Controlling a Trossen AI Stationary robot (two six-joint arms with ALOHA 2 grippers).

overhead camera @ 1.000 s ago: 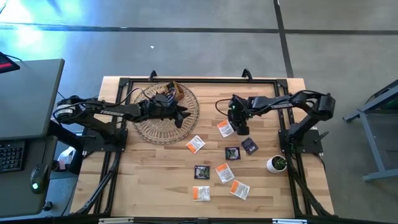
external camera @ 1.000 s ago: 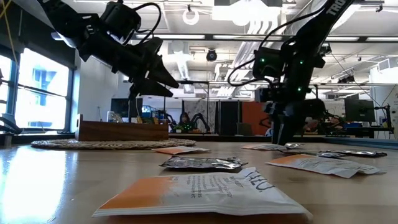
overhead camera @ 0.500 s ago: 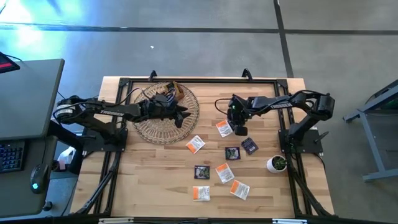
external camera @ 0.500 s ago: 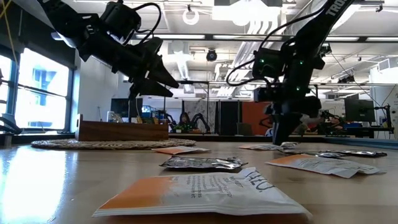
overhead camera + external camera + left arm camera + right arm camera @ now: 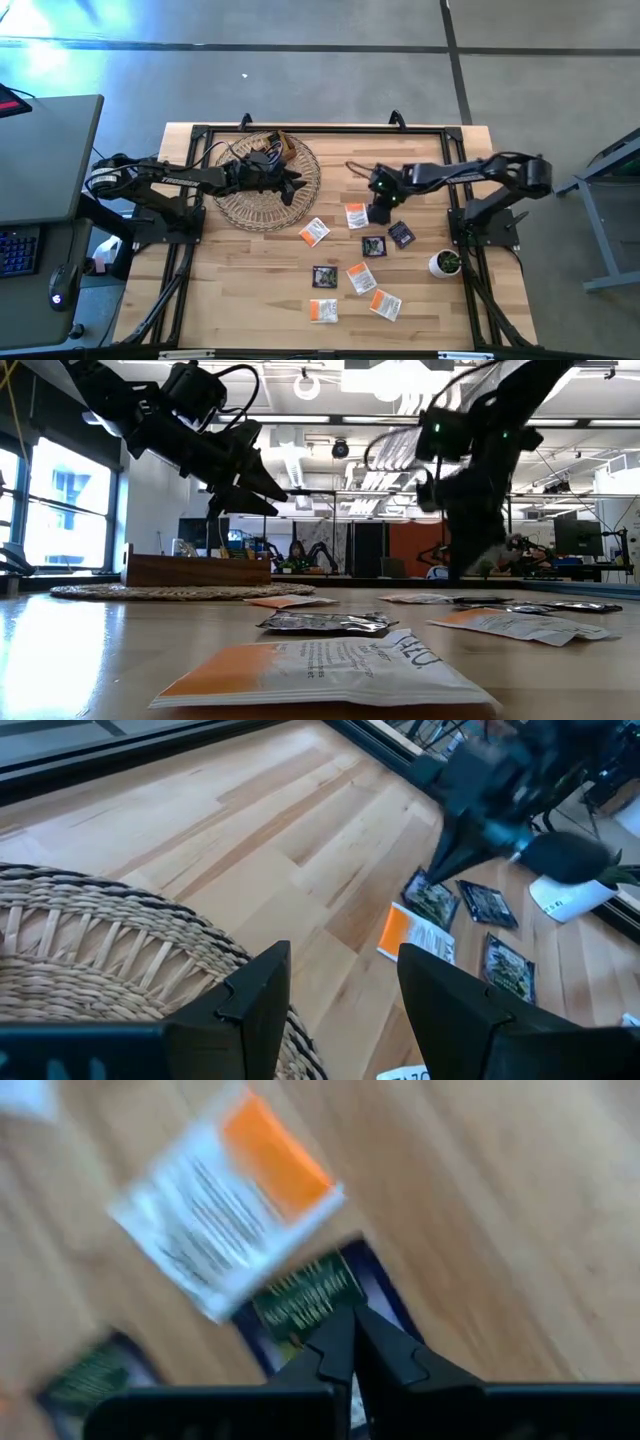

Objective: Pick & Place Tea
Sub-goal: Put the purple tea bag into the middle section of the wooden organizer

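Tea sachets lie flat on the wooden table: white-orange ones (image 5: 356, 215) (image 5: 314, 232) (image 5: 360, 277) and dark ones (image 5: 401, 234) (image 5: 373, 246) (image 5: 325, 277). My right gripper (image 5: 380, 211) (image 5: 350, 1320) is shut and points down beside the white-orange sachet (image 5: 225, 1210). Right below its tips lies another dark sachet (image 5: 305, 1295) (image 5: 432, 900), hidden under it in the high view. My left gripper (image 5: 296, 187) (image 5: 340, 970) hangs open above the woven mat (image 5: 262, 185), holding nothing. My right gripper has its shut fingertips (image 5: 345, 1330) over the near edge of the dark sachet, coming from above. The sachet lies flat on the table. The view is blurred, and I cannot tell whether the tips touch it.
A brown wooden box (image 5: 195, 570) stands on the woven mat at the far left. A small white pot with a plant (image 5: 445, 263) stands near the right arm's base. More white-orange sachets (image 5: 385, 304) (image 5: 322, 311) lie toward the near edge. A black frame rims the table (image 5: 200, 300).
My right gripper has shifted a little toward the table's near edge, and it has risen a little. The white-orange sachet beside it has slid slightly toward the near left. My left arm has kept still.
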